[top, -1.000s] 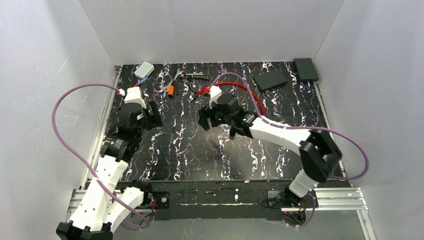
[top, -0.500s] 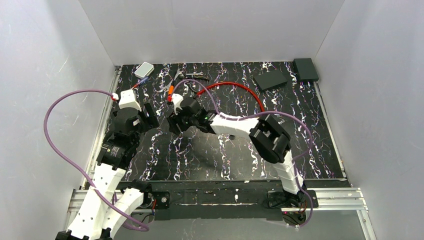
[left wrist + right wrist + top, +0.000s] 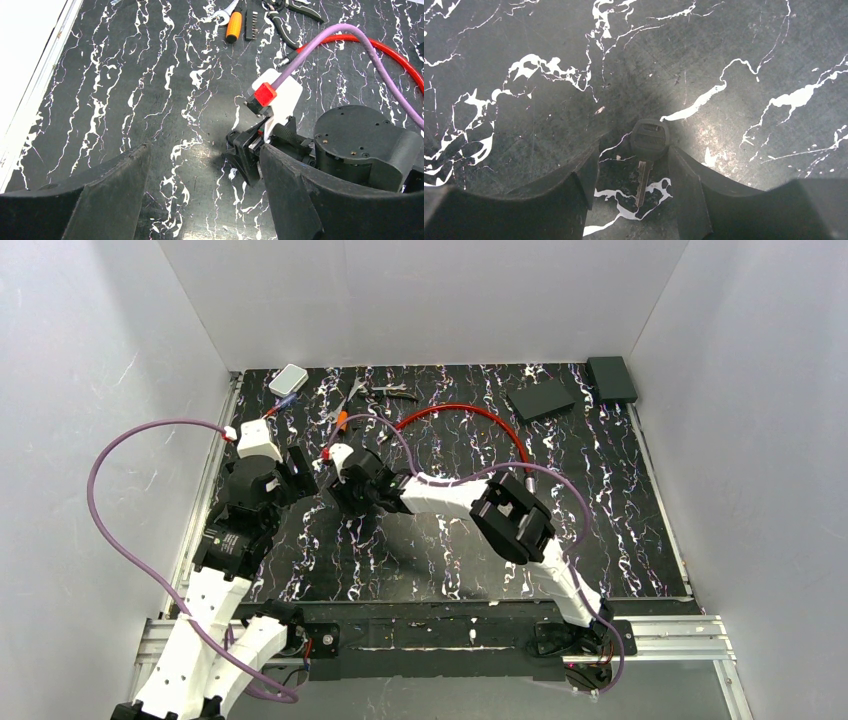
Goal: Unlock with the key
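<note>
— Where is the key (image 3: 648, 141)?
— It lies flat on the table (image 3: 749, 50), between the fingers of our right gripper (image 3: 634, 167), with the blade toward the wrist.
— Do we hold it?
— Not yet. The jaws stand partly open, one on each side. One finger perhaps touches the head; the view is too dark to say. We stand astride it so that closing pinches the head.
— And our left gripper (image 3: 200, 200)?
— Wide open, empty, near the right one, probably to help afterwards.

The key (image 3: 649, 142) lies on the table (image 3: 524, 60) (straddled by the right hand (image 3: 633, 164)).
</note>
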Tool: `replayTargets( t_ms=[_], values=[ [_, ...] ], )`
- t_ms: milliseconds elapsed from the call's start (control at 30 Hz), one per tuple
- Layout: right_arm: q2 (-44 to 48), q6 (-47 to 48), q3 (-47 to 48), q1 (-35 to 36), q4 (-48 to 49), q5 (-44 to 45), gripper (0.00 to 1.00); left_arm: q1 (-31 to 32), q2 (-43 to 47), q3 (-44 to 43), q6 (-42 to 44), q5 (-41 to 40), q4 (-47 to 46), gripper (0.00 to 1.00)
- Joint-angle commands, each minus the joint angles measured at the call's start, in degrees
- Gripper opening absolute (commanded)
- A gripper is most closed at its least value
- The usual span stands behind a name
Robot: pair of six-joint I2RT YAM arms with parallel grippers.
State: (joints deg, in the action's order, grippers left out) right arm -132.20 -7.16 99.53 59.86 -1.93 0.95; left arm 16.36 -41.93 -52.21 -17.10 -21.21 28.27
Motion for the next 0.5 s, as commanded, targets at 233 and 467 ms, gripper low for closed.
replayTargets(
  t_ms=[233, 467],
  values=[
    [-3.10, 1.93, 3.15, 1.05, -2.14, 6.51, 0.52, 0.18, 0.47, 0.11, 0.08, -0.70, -0.81, 0.78],
    [-4.06, 3.62, 2.08, 2.44, -2.75, 9.31, 0.43, 0.17, 0.88, 0.26, 0.14, -0.67, -1.02, 0.78]
  ],
)
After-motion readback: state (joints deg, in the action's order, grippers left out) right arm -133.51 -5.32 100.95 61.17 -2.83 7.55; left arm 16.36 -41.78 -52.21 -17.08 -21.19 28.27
